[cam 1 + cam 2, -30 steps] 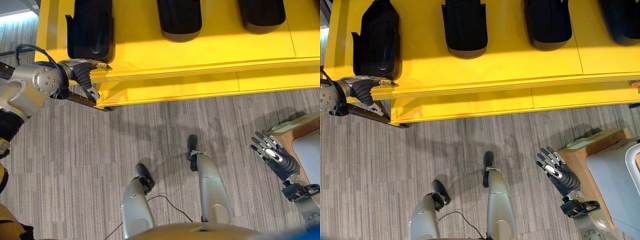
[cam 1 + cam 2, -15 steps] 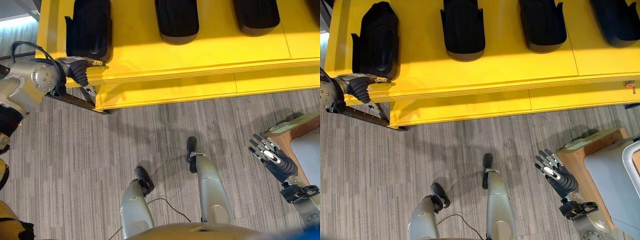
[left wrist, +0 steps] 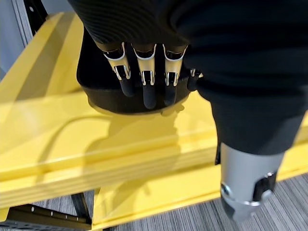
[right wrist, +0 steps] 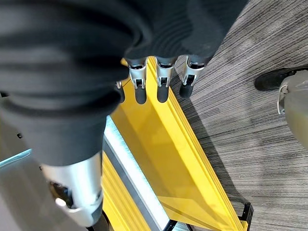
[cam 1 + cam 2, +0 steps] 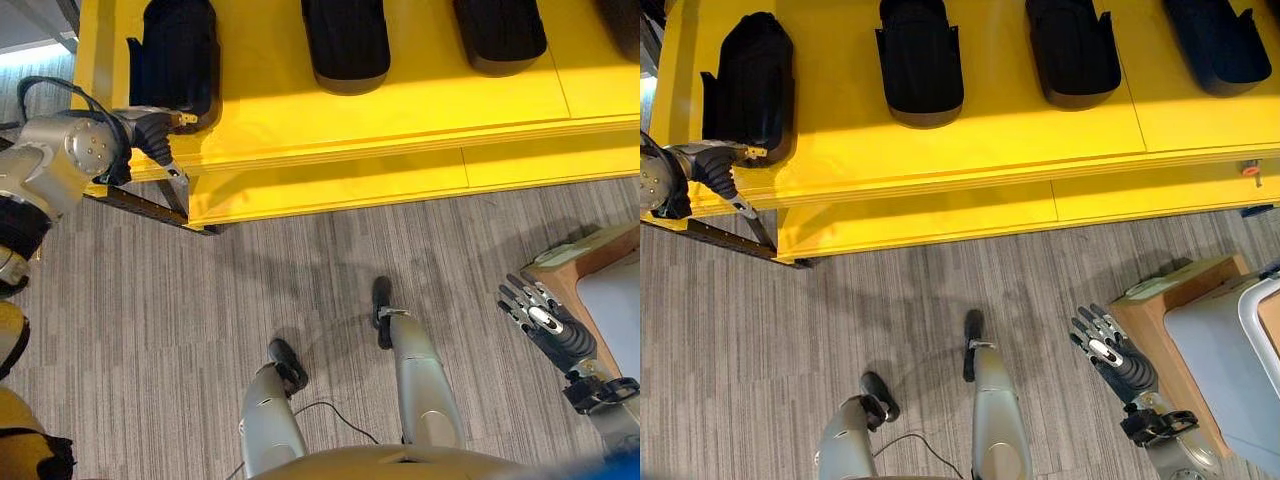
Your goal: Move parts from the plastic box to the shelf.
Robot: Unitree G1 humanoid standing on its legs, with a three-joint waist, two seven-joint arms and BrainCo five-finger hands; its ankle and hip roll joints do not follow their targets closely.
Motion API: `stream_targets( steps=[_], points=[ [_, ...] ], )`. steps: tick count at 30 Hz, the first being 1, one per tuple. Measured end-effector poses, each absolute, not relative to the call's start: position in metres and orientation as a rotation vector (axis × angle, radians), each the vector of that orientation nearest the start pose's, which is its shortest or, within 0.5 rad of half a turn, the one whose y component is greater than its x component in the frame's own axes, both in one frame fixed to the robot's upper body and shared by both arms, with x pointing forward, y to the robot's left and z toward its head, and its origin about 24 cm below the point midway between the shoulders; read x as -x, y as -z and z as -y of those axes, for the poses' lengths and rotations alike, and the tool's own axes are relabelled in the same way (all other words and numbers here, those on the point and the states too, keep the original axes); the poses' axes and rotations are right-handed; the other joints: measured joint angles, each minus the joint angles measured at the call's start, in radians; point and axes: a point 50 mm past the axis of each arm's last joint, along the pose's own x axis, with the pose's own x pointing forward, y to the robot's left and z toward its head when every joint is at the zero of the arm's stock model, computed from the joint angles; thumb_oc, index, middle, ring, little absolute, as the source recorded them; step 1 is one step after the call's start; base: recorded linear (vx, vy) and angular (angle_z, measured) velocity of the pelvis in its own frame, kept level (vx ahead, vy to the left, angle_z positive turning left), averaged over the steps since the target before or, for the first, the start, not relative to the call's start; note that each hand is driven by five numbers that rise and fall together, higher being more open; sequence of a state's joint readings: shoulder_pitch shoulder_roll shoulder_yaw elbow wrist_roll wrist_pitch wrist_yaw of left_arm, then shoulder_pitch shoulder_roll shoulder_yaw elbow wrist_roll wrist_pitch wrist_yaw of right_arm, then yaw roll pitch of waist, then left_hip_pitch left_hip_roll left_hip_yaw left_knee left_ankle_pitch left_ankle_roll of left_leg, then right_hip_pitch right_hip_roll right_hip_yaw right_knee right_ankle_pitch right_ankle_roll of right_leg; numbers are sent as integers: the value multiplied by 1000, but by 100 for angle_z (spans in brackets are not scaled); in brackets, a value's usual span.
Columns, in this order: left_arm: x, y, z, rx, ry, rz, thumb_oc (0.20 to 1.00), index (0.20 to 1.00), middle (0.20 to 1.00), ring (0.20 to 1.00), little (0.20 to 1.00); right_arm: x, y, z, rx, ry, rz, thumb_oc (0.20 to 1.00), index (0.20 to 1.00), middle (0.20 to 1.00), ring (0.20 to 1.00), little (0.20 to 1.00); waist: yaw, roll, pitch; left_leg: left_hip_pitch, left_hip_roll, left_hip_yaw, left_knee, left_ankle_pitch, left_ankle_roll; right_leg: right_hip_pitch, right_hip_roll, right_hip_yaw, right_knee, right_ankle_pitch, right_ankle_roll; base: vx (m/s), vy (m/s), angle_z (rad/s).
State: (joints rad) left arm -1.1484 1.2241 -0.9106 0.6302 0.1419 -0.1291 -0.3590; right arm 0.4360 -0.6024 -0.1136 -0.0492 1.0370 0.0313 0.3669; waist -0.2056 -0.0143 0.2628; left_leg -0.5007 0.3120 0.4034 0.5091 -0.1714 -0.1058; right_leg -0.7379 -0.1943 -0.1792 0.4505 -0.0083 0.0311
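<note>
Resting on the top of the yellow shelf (image 5: 970, 130), four black moulded parts sit in a row, each long with a rounded near end; the leftmost part (image 5: 748, 88) lies at the shelf's left end. Left hand (image 3: 144, 77) reaches over the shelf's front edge, fingers straight and relaxed, tips at the part's near rim, not curled round it. Right hand (image 5: 1108, 355) hangs low over the carpet (image 5: 300, 270), fingers spread and holding nothing, just beside a tan cardboard box (image 5: 1160, 320) with a grey bin (image 5: 1220, 360) next to it. Versus half a second earlier: left hand sits slightly further in toward the part; the whole view has shifted a bit.
</note>
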Motion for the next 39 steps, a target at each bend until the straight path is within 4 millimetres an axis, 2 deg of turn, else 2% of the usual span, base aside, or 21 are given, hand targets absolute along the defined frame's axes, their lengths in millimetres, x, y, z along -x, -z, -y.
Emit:
stream_targets(
  steps=[9, 39],
  points=[
    [-359, -256, -293, -1631, 246, -135, 1000, 1000, 1000, 1000, 1000, -156, -25, 281, -457, -117, -222, 1000, 1000, 1000, 1000, 1000, -1, 1, 0, -8, 0, 3, 6, 0, 0, -13, 0, 3, 5, 2, -7, 0, 0, 0],
    [-367, -268, -292, -1645, 202, -138, 1000, 1000, 1000, 1000, 1000, -155, -24, 282, -469, -117, -232, 1000, 1000, 1000, 1000, 1000, -9, 2, 0, -32, 3, 1, 17, -1, 2, -33, 0, 4, 6, 5, -5, 0, 0, 0]
  ],
)
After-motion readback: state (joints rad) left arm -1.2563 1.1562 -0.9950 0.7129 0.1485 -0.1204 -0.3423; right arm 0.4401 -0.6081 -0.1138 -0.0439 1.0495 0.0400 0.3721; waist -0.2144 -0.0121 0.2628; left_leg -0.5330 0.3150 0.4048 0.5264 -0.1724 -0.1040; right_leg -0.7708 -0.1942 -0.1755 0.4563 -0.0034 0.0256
